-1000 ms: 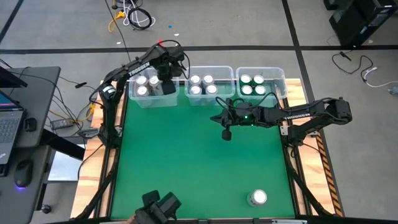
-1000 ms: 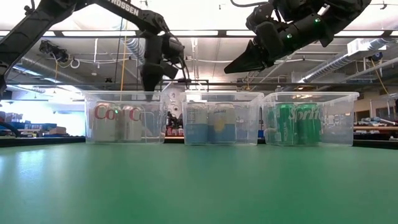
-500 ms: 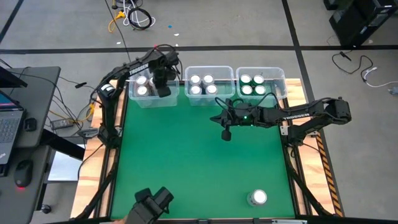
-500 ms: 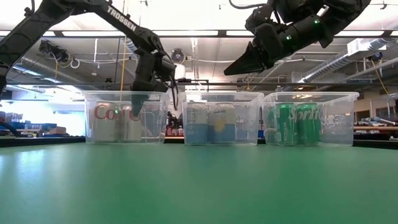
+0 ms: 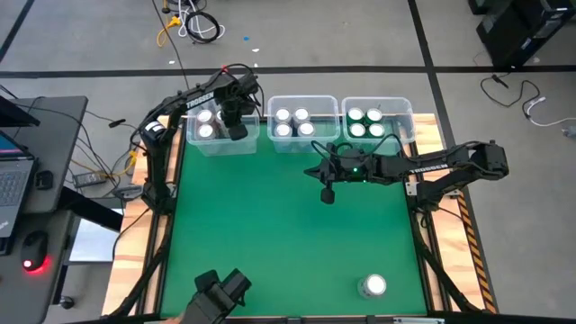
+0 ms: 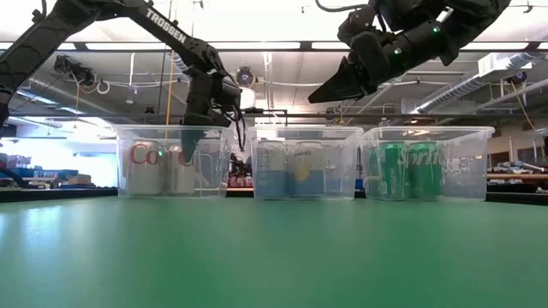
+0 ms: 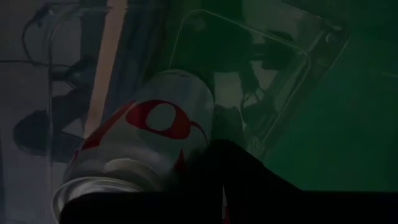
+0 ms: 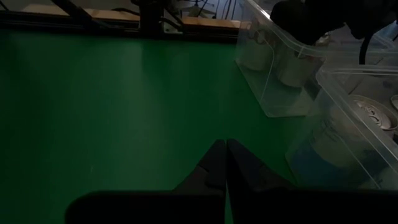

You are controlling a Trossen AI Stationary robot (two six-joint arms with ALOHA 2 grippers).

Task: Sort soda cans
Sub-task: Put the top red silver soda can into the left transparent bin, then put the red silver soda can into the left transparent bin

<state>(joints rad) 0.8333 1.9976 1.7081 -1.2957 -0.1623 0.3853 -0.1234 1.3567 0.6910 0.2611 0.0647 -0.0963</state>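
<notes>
Three clear bins stand along the table's far edge. The left bin (image 5: 220, 147) holds silver cans with red lettering, the middle bin (image 5: 304, 142) pale blue-and-white cans, and the right bin (image 5: 376, 137) green cans (image 6: 409, 169). My left gripper (image 5: 236, 122) reaches down inside the left bin (image 6: 163, 130), shut beside a silver can with red marks (image 7: 149, 134). My right gripper (image 5: 328, 194) is shut and empty, hovering well above the green table in front of the middle bin (image 6: 318, 97). One more can (image 5: 372, 286) stands on its base near the table's near right corner. My left gripper comes from above, pointing down into the bin, with its fingers lying along the can. One dark finger (image 7: 239, 180) lies against the can's side (image 7: 198, 149); the other finger is shut right beside it. The can's silver top rim (image 7: 68, 190) is toward the wrist. Whether its base rests on the bin floor is hidden.
A dark device (image 5: 220, 292) sits at the table's near left edge. Wooden borders run along the table's sides (image 5: 432, 135). The green surface between the bins and the lone can is open room. A desk with a laptop stands left of the table.
My left gripper has gone down from above the left bin's rim into the bin, shifting a little toward the table's left, and has then held still. The dark device at the near edge has shifted slightly left.
</notes>
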